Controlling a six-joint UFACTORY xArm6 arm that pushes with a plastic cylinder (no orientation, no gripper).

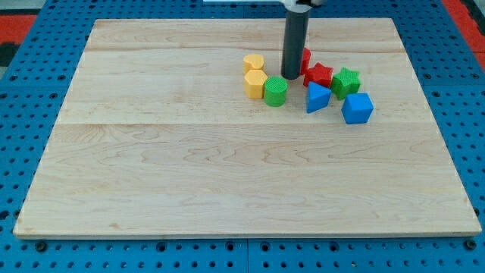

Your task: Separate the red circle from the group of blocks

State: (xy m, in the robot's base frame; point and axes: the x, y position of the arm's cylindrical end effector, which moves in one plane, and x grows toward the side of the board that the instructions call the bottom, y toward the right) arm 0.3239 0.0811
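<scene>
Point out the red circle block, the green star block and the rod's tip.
red circle block [306,59]: camera view, on the sliver showing right of the rod.
green star block [346,80]: camera view, on its top face.
my tip [292,76]: camera view, on the rod's very end, left of the red star block [319,73].

A straight, dark grey cylindrical rod under a pale collar, ending in my tip [293,76].
</scene>
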